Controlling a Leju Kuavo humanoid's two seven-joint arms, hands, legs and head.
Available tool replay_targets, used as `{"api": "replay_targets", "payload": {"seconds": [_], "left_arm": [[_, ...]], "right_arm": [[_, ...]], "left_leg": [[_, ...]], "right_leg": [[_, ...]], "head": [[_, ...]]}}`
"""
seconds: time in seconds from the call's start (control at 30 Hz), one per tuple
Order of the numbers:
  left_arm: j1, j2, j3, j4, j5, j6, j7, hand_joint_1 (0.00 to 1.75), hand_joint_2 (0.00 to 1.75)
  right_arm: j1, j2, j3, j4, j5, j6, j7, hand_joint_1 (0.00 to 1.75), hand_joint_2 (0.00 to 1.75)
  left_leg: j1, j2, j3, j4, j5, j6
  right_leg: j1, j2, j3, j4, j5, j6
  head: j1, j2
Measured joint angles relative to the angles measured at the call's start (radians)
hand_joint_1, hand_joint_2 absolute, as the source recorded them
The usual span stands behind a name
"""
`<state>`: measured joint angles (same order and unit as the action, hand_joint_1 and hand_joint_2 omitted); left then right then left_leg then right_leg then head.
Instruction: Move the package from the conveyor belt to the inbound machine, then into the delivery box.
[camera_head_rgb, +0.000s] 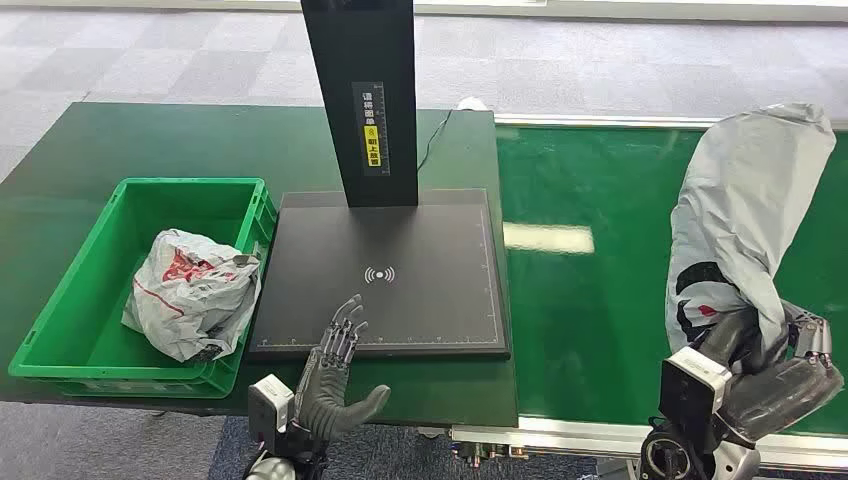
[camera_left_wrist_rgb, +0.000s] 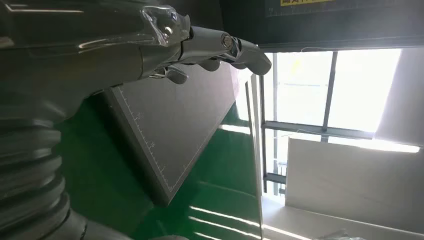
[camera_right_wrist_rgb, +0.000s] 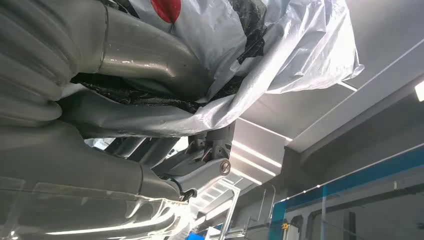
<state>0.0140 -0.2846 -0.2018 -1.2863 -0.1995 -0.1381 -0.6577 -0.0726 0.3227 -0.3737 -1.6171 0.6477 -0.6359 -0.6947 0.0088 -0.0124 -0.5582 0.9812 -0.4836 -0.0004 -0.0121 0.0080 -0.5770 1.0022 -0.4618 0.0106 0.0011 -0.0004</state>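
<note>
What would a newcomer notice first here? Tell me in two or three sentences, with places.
The tall grey plastic package stands out first, held upright by the right hand above the green conveyor belt. Next comes the black inbound machine in the middle, with its scan pad and dark post, the left hand open at its near edge. On the left, a green delivery box already holds a white bagged package.

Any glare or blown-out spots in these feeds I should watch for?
Head view: a bright ceiling-light reflection on the conveyor belt, otherwise evenly lit. Left wrist view: windows blown out white, left hand grey to the left of them. Right wrist view: package close and backlit.
</note>
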Motion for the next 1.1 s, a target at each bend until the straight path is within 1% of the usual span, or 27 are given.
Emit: {"api": "replay_targets", "payload": {"seconds": [0.2,0.4,0.53,0.57,0.6,0.63,0.67,0.73,0.77,0.8,0.83,0.87,0.93,1.0,1.1], "left_arm": [[0.0,0.0,0.0,0.0,0.0,0.0,0.0,0.0,1.75],[0.0,0.0,0.0,0.0,0.0,0.01,-0.001,0.0,1.75],[0.0,0.0,0.0,0.0,0.001,0.016,-0.003,0.0,1.75],[-0.001,0.0,-0.001,0.001,0.005,0.023,-0.006,0.0,1.75],[-0.002,0.002,-0.001,0.0,0.016,0.035,-0.012,0.0,1.75],[-0.006,0.004,-0.001,-0.003,0.033,0.051,-0.021,0.0,1.75],[-0.013,0.008,0.0,-0.007,0.051,0.065,-0.029,0.0,1.75],[-0.031,0.017,0.004,-0.017,0.078,0.076,-0.038,0.0,1.75],[-0.038,0.021,0.006,-0.021,0.082,0.075,-0.039,0.0,1.75],[-0.041,0.025,0.007,-0.025,0.084,0.073,-0.04,0.0,1.75],[-0.041,0.028,0.01,-0.028,0.085,0.072,-0.04,0.0,1.75],[-0.04,0.031,0.012,-0.03,0.085,0.072,-0.04,0.0,1.75],[-0.036,0.037,0.017,-0.034,0.085,0.072,-0.041,0.0,1.75],[-0.031,0.042,0.021,-0.039,0.085,0.073,-0.041,0.0,1.75],[-0.028,0.047,0.022,-0.044,0.085,0.075,-0.041,0.0,1.75]], "right_arm": [[0.002,0.0,0.0,-0.009,-0.007,0.0,0.0,1.75,1.75],[0.004,0.0,0.012,-0.085,-0.033,0.0,0.0,1.75,1.75],[0.006,0.001,0.051,-0.131,-0.053,0.0,0.001,1.75,1.75],[0.0,0.0,0.068,-0.131,-0.066,0.003,0.008,1.75,1.75],[-0.027,-0.006,0.092,-0.107,-0.094,0.017,0.025,1.75,1.75],[-0.086,-0.017,0.127,-0.036,-0.135,0.047,0.044,1.75,1.75],[-0.171,-0.031,0.166,0.073,-0.178,0.103,0.056,1.75,1.75],[-0.359,-0.059,0.247,0.364,-0.238,0.302,0.043,1.75,1.75],[-0.428,-0.069,0.277,0.487,-0.245,0.413,0.026,1.75,1.75],[-0.479,-0.077,0.301,0.586,-0.248,0.503,0.013,1.75,1.75],[-0.519,-0.083,0.321,0.664,-0.248,0.554,0.006,1.75,1.75],[-0.55,-0.087,0.337,0.728,-0.248,0.575,0.003,1.75,1.75],[-0.594,-0.094,0.36,0.832,-0.248,0.573,0.001,1.75,1.75],[-0.62,-0.102,0.377,0.902,-0.248,0.572,0.001,1.75,1.75],[-0.639,-0.11,0.396,0.969,-0.244,0.575,0.002,1.75,1.75]], "left_leg": [[0.0,0.0,0.0,0.0,0.0,0.0],[0.0,0.0,0.0,0.0,0.0,0.0],[0.0,0.0,-0.001,0.0,0.0,0.0],[0.0,0.0,-0.003,-0.001,0.0,0.0],[0.0,0.001,-0.005,-0.002,0.0,0.0],[0.0,0.005,-0.007,-0.002,0.0,-0.001],[0.001,0.011,-0.007,-0.002,0.0,-0.002],[0.001,0.022,-0.005,-0.001,0.002,-0.003],[0.001,0.02,-0.003,-0.001,0.005,-0.003],[0.001,0.015,-0.003,-0.001,0.008,-0.003],[0.002,0.008,-0.003,0.0,0.011,-0.003],[0.002,0.002,-0.004,0.0,0.013,-0.004],[0.003,-0.005,-0.007,0.0,0.014,-0.004],[0.003,-0.005,-0.009,-0.001,0.014,-0.004],[0.003,-0.004,-0.011,-0.001,0.013,-0.004]], "right_leg": [[0.0,0.0,0.0,0.0,0.0,0.0],[0.0,0.0,0.0,0.0,0.0,0.0],[0.0,0.0,0.0,0.0,0.0,0.0],[0.0,0.0,0.001,0.001,0.0,0.0],[0.0,0.001,0.001,0.001,0.001,-0.001],[0.0,0.006,0.001,0.002,0.002,-0.003],[0.001,0.012,-0.001,0.002,0.005,-0.004],[0.001,0.024,-0.004,0.002,0.009,-0.005],[0.001,0.023,-0.006,0.001,0.011,-0.004],[0.001,0.018,-0.006,0.001,0.012,-0.003],[0.002,0.011,-0.007,0.002,0.012,-0.003],[0.003,0.005,-0.007,0.002,0.012,-0.003],[0.003,-0.003,-0.008,0.002,0.012,-0.004],[0.004,-0.004,-0.009,0.002,0.011,-0.005],[0.003,-0.003,-0.011,0.002,0.011,-0.004]], "head": [[0.0,0.0],[0.0,0.0],[0.0,0.0],[0.0,0.0],[0.0,0.0],[0.0,0.0],[0.0,0.0],[-0.002,0.0],[-0.003,0.0],[-0.004,0.0],[-0.004,0.0],[-0.005,0.0],[-0.005,0.0],[-0.005,0.0],[-0.004,0.0]]}}
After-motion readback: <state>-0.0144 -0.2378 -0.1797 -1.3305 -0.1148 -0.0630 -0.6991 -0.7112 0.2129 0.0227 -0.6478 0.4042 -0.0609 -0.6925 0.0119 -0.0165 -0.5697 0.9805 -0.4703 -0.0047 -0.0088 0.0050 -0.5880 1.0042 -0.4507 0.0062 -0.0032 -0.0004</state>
